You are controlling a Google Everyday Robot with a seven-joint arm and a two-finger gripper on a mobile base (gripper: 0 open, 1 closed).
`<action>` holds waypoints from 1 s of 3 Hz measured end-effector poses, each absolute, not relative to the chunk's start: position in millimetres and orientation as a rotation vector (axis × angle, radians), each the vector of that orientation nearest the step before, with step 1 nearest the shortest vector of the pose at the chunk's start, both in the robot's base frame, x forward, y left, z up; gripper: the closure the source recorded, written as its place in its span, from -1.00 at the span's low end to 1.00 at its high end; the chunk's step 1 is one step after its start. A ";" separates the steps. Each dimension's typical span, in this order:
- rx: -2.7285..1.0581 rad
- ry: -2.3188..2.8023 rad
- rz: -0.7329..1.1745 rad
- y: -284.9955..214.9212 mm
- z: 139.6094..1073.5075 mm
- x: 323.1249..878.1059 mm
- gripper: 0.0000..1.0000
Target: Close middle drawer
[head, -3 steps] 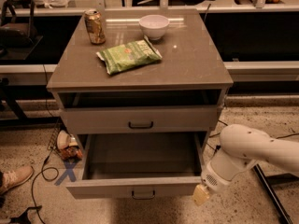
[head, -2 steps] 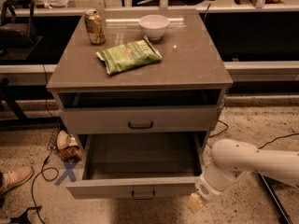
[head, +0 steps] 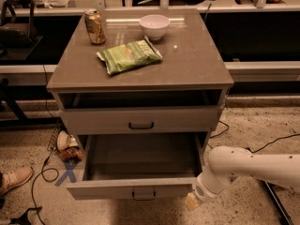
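Presently the middle drawer (head: 140,165) stands pulled well out beneath the desk (head: 197,64), with the gripper (head: 192,201) just beside the right end of its front panel; whether the gripper is open or closed cannot be told. A sound close calls for meeting the flat front nearer the handle (head: 143,194) than the corner and pushing straight inward, lest the drawer skew. Since the earlier frame, the arm (head: 253,165) has shifted slightly left and downward, while the drawer remains equally extended.

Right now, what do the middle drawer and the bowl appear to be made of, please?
Middle drawer: likely painted metal or laminate, matte grey, flat front. Bowl: probably glazed ceramic or plastic, white, glossy. End effector sits at the drawer's right front corner.
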State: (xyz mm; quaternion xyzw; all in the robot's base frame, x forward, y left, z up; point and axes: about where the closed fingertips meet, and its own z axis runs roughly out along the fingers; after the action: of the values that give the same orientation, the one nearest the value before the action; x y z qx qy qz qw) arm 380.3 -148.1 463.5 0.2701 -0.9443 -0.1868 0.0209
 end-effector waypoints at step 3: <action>0.659 -3.079 -0.497 -155.5 400.8 444.5 1.00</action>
State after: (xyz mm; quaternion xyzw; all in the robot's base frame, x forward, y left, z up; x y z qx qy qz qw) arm 444.5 -155.5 400.8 0.2065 -0.9657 -0.1558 -0.0230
